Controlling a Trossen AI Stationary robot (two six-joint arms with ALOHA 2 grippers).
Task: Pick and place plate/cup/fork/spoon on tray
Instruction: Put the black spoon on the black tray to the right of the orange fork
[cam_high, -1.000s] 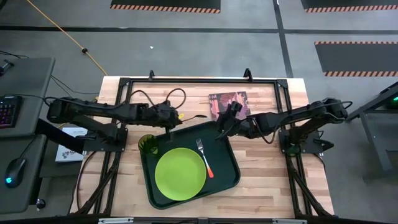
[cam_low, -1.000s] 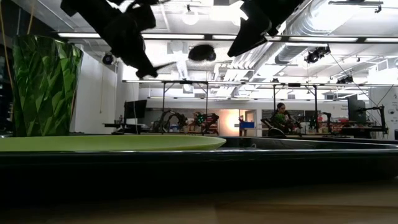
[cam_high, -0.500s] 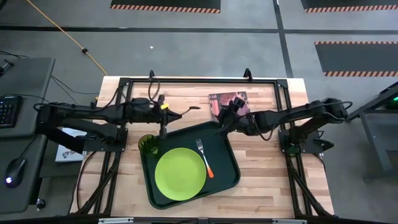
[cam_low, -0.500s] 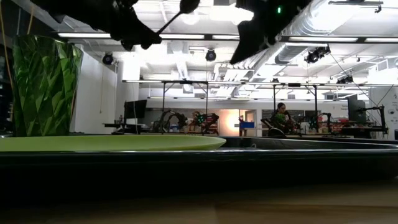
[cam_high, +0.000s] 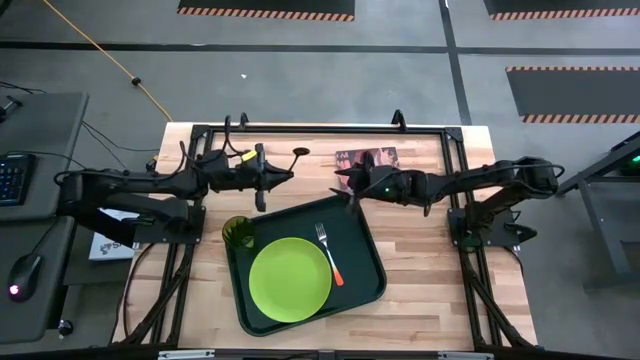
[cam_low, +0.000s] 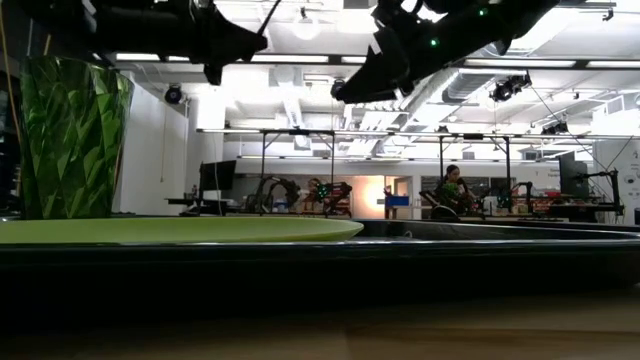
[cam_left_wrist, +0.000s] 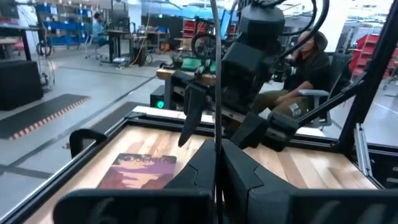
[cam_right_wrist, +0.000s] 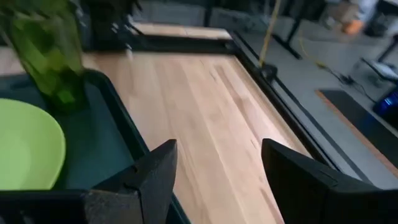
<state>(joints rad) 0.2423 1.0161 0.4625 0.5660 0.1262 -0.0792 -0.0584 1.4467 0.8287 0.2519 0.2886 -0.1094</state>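
Note:
The dark-green tray (cam_high: 365, 285) lies mid-table with the lime-green plate (cam_high: 290, 280), the orange-handled fork (cam_high: 330, 253) and the translucent green cup (cam_high: 237, 232) on it. The cup stands in the tray's far left corner. My left gripper (cam_high: 280, 174) is shut on the dark spoon (cam_high: 298, 154), high over the table just beyond the tray's far edge. My right gripper (cam_high: 345, 186) is open and empty, level, near the tray's far right corner and facing the left gripper. In the low view both grippers hang near the top, left (cam_low: 215, 45) and right (cam_low: 350, 92). My left gripper pinches the spoon's thin handle (cam_left_wrist: 214, 134) between its two shut fingers (cam_left_wrist: 242, 180). The fingers lie about level, pointing toward the table's right. The spoon is lifted clear; its handle slants up from the fingertips, with the oval bowl (cam_high: 300, 152) at the upper end.
A small reddish book (cam_high: 367, 159) lies on the wood beyond the tray's far right corner, just behind my right gripper. A black frame (cam_high: 330, 129) runs around the tabletop. Bare wood shows right of the tray (cam_high: 440, 280) and along the near edge.
My left gripper has risen almost straight up, tipping up to level. The spoon has gone with it and swung from nearly level to slanting steeply up. My right gripper has moved toward the far edge, off the tray's corner, and levelled out.

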